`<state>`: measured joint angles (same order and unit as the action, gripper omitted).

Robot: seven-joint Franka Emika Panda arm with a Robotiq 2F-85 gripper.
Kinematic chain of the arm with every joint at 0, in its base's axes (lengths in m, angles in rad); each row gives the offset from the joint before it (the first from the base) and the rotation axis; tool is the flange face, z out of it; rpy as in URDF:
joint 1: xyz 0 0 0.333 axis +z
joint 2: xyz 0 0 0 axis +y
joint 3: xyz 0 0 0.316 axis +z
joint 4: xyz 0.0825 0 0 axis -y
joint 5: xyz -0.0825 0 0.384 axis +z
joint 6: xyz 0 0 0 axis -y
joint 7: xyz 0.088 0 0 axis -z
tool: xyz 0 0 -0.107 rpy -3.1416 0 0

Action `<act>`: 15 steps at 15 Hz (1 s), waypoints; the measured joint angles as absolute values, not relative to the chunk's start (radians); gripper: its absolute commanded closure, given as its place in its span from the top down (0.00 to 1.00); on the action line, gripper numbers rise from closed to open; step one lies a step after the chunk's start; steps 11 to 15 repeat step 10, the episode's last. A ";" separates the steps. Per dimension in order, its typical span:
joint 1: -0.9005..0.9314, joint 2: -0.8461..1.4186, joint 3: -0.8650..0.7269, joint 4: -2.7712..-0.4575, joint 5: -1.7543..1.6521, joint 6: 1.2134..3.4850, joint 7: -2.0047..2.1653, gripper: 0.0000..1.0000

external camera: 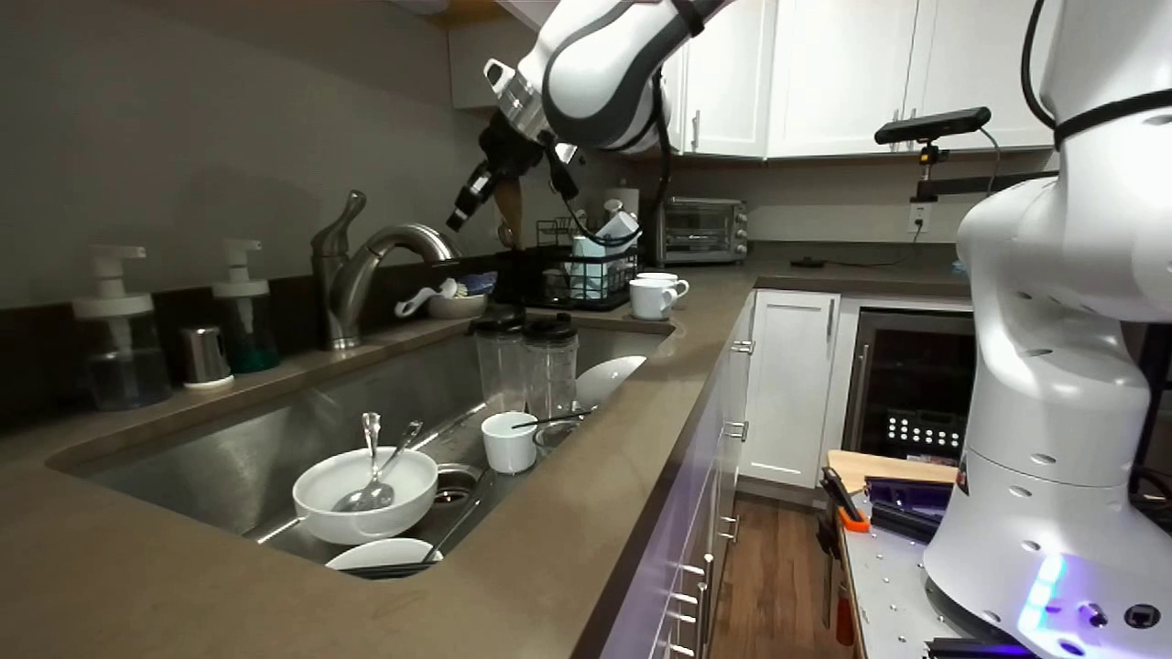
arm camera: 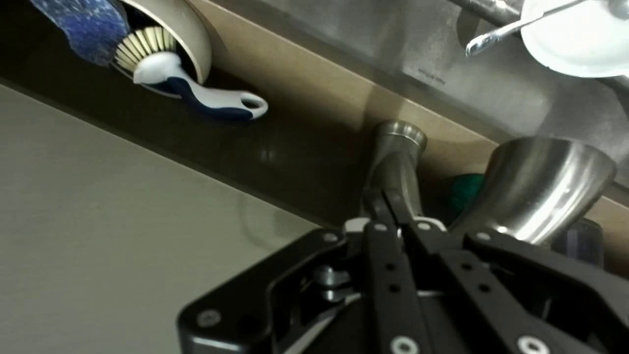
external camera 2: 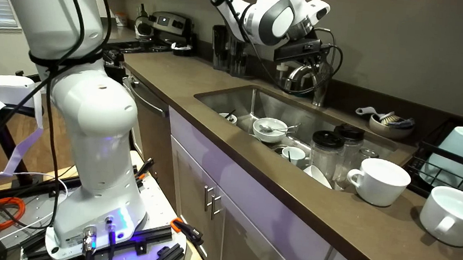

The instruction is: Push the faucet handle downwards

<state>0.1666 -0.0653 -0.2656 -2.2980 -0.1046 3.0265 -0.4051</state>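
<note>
Brushed metal ahead: hovering near, pushing nothing yet

Starting at the far left of the brown worktop (external camera: 137, 567) in an exterior view: passing a clear pump bottle (external camera: 124, 357), a metal tumbler (external camera: 203, 355) and a green-tinged pump bottle (external camera: 249, 348).

Coming next to the faucet handle (external camera: 347, 216), rising from the top of the faucet body (external camera: 335, 307), angling upward and leaning right at the tip. Judging by that raised pose, counting the push as not yet done; seeing nothing in contact with it and no stream falling from the arched spout (external camera: 407, 238). Leaving, most likely, the whole working part of the job: crossing to the handle, settling above it, then pressing down.

Moving right again to the fingers (external camera: 460, 210): hovering above the outer end of the spout, near it but apart, with a plain gap to the handle. Appearing pinched fully together in the wrist view, showing only a thin seam, holding nothing visible and touching neither handle nor spout. Pointing toward the faucet body there, perhaps covering the handle. Not making out the handle in an exterior view either, owing to the black wrist hardware (external camera 2: 303, 50) filling that patch.

Ending rightward: passing a bowl (external camera: 462, 309) with a scrub brush (arm camera: 216, 100), clear black-lidded jars (external camera: 549, 375) standing in the sink (external camera: 229, 458), and white mugs (external camera: 652, 300) sitting on the worktop.
</note>
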 measured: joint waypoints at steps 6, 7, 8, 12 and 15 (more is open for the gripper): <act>0.113 -0.274 -0.121 -2.308 -0.356 2.684 -0.150 0.05; 0.106 -0.304 -0.084 -2.313 -0.352 2.649 -0.141 0.05; 0.105 -0.331 -0.055 -2.317 -0.348 2.619 -0.132 0.05; 0.104 -0.370 -0.012 -2.321 -0.346 2.571 -0.115 0.04; 0.104 -0.370 -0.012 -2.321 -0.346 2.571 -0.115 0.04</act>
